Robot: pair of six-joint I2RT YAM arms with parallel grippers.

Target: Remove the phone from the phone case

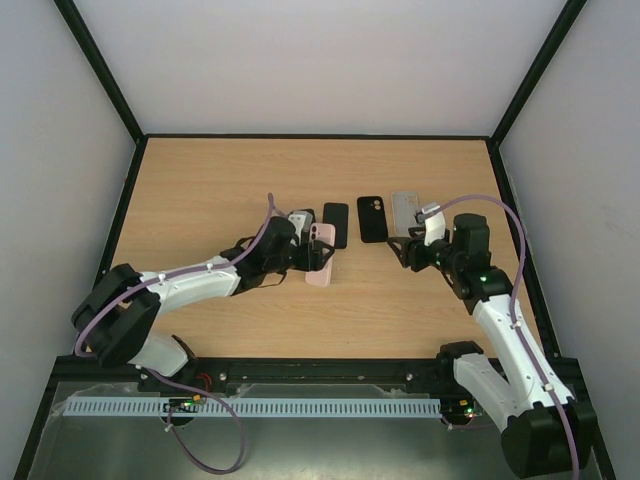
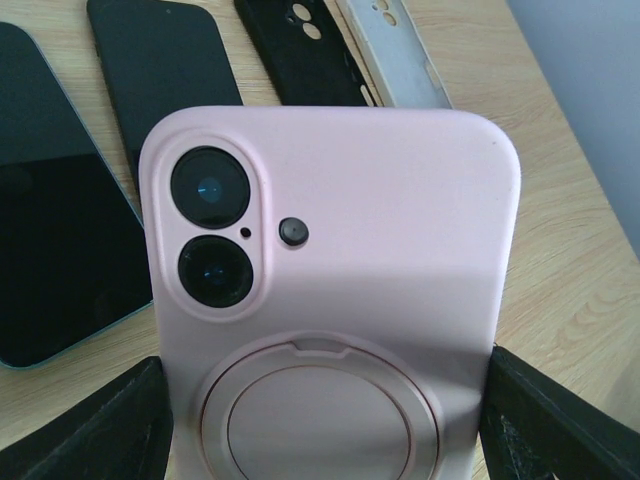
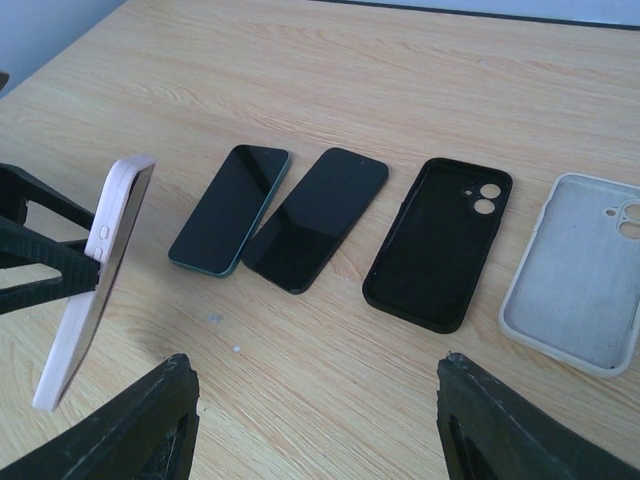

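Observation:
A pink phone case [image 2: 340, 230] with a ring on its back is held up above the table by my left gripper. The phone's two camera lenses [image 2: 210, 190] show through its cut-out, so the phone sits inside. My left gripper [image 2: 325, 420] is shut on the case, one black finger against each long edge. From above, the case [image 1: 320, 262] is just left of the table's middle, with the left gripper [image 1: 312, 256] on it. In the right wrist view the case [image 3: 95, 280] leans at the left. My right gripper [image 3: 315, 420] hangs open and empty over bare wood, well to the case's right [image 1: 400, 250].
Two bare phones lie face up behind the case, one teal-edged [image 3: 230, 208] and one black [image 3: 315, 217]. To their right lie an empty black case [image 3: 440, 240] and an empty grey case [image 3: 585, 270]. Black frame rails border the table.

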